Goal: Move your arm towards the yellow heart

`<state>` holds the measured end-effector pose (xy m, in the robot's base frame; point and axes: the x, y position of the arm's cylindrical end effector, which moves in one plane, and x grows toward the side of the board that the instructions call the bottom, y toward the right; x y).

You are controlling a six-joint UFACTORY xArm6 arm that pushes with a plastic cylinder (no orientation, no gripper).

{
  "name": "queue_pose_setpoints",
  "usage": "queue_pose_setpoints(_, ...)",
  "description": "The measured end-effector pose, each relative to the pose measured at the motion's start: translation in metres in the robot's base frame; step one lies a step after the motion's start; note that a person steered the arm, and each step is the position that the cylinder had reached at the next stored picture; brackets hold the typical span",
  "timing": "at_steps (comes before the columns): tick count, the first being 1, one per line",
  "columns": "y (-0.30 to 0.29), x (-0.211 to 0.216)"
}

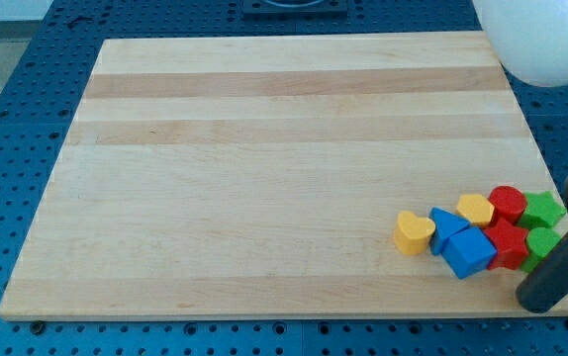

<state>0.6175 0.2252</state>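
The yellow heart (pixel 414 232) lies near the view's bottom right, at the left end of a tight cluster of blocks. On its right are two blue blocks (pixel 447 225) (pixel 469 253). Behind them sit a second yellow block (pixel 475 209), a red cylinder (pixel 508 203), another red block (pixel 508 244) and two green blocks (pixel 542 210) (pixel 540 245). My dark rod slants in from the view's right edge. My tip (pixel 537 296) is at the board's bottom edge, just in front of the cluster's right end and well right of the yellow heart.
The wooden board (pixel 264 148) lies on a blue perforated table (pixel 17 89). A large white rounded object (pixel 546 40) hangs over the board's top right corner.
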Motion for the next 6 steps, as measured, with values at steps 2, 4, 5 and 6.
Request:
queue_pose_setpoints(2,-0.02,-0.001)
queue_pose_setpoints(4,-0.062,0.001)
queue_pose_setpoints(5,-0.095,-0.028)
queue_pose_setpoints(6,-0.099,-0.029)
